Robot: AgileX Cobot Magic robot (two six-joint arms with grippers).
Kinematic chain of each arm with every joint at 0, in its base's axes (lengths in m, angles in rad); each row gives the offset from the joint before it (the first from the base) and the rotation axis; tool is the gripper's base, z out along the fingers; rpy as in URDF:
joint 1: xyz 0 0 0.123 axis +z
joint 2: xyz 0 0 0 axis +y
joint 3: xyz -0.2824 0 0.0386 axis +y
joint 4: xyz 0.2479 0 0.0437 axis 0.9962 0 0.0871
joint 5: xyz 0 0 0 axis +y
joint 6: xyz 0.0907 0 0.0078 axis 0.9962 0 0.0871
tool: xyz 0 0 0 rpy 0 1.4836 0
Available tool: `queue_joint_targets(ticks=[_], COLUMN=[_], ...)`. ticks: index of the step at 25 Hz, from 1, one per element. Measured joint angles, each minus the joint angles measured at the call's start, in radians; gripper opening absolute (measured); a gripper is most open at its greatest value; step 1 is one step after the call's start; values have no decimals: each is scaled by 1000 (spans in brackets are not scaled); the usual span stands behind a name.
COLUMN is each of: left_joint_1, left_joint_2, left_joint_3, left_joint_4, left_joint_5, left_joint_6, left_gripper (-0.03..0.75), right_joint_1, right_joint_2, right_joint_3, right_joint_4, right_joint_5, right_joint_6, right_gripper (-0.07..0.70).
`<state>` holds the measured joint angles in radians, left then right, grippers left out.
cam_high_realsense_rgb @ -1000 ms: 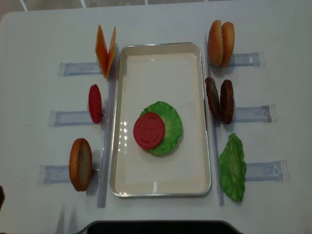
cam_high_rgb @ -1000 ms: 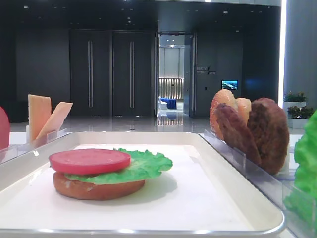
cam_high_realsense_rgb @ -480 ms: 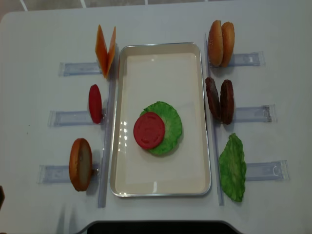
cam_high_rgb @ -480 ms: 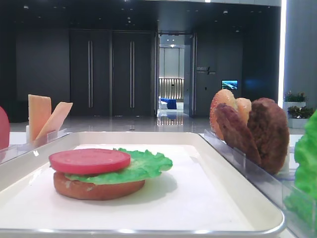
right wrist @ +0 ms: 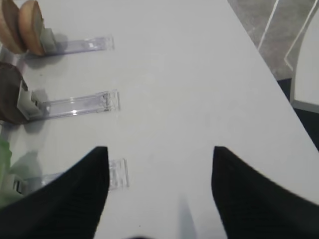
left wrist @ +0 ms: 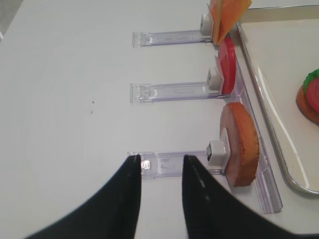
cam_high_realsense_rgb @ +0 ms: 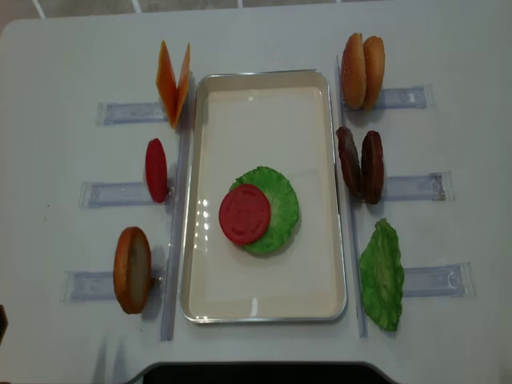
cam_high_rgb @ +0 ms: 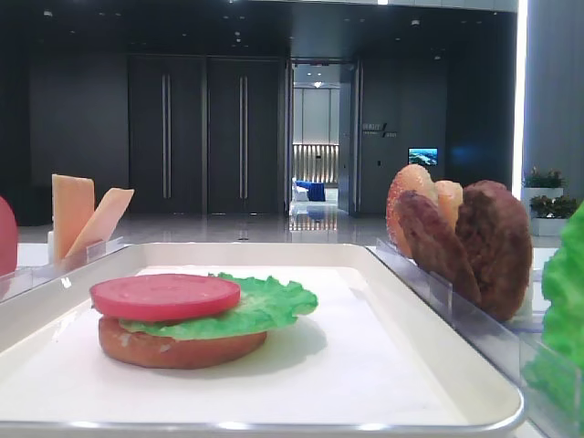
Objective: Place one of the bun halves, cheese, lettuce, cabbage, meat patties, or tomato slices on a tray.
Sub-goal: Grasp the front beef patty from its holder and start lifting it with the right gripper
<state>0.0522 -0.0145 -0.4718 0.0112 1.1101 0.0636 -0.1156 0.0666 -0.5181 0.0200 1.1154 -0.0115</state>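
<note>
The white tray (cam_high_realsense_rgb: pixel 264 308) holds a stack: a bun half (cam_high_rgb: pixel 182 349), lettuce (cam_high_realsense_rgb: pixel 284 210) and a tomato slice (cam_high_realsense_rgb: pixel 244 214) on top. Left of the tray stand cheese (cam_high_realsense_rgb: pixel 174 83), a tomato slice (cam_high_realsense_rgb: pixel 156 170) and a bun half (cam_high_realsense_rgb: pixel 132 269). To its right stand two bun halves (cam_high_realsense_rgb: pixel 362 70), two meat patties (cam_high_realsense_rgb: pixel 361 165) and a lettuce leaf (cam_high_realsense_rgb: pixel 382 276). My left gripper (left wrist: pixel 159 158) is open and empty over the outer end of the bun's holder. My right gripper (right wrist: pixel 159 149) is open wide over bare table, right of the holders.
Clear plastic holders (cam_high_realsense_rgb: pixel 416 187) stick out from each food item toward the table's sides. In the right wrist view the table's right edge (right wrist: pixel 269 64) runs close by, with floor and white furniture beyond it. A dark strip (cam_high_realsense_rgb: pixel 264 372) lies along the near edge.
</note>
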Motion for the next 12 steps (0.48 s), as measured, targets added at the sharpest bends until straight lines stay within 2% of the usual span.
queue_joint_targets(ticks=[5,10,12], left_joint_1=[0,0,0], left_joint_2=[0,0,0], left_joint_3=[0,0,0], left_joint_4=[0,0,0], left_joint_5=[0,0,0], left_joint_6=[0,0,0], left_gripper=[219,219,219], right_joint_1=[0,0,0], right_joint_2=[396,878,1015], right_joint_3=[-92,-272,-342], right_joint_4=[0,0,0], right_joint_5=[-114,-126,-124], right_joint_6=[1,1,1], right_gripper=[423,423,422])
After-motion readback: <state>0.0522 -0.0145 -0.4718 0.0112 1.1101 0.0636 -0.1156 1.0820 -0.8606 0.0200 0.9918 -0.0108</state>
